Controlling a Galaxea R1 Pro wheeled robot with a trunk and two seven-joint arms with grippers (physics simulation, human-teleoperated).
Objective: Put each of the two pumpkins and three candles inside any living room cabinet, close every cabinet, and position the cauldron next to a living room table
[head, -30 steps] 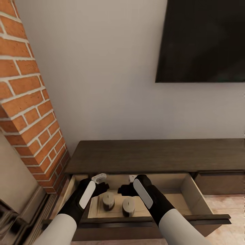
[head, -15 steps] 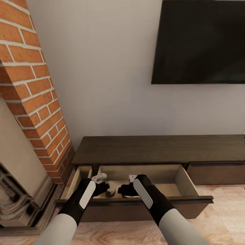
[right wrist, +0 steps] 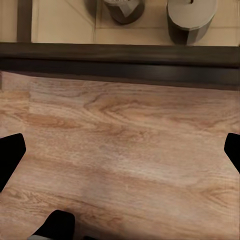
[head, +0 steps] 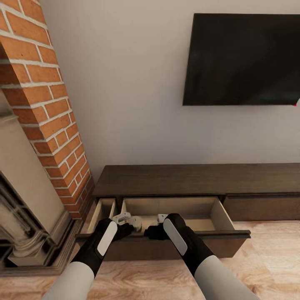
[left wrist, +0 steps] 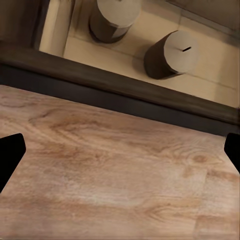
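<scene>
While both grippers (head: 139, 227) hang spread above bare floor (left wrist: 120, 175), 2 candles (left wrist: 172, 54) sit behind the drawer's front edge (left wrist: 125, 92).

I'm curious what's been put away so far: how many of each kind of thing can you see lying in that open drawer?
Candles: 2, one beside the other on the drawer floor.
Pumpkins: 0 visible.
Total: 2.

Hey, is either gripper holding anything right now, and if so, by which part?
Nothing is held. The left gripper and right gripper are both open and empty above the floor, in front of the open drawer with two candles inside.
</scene>
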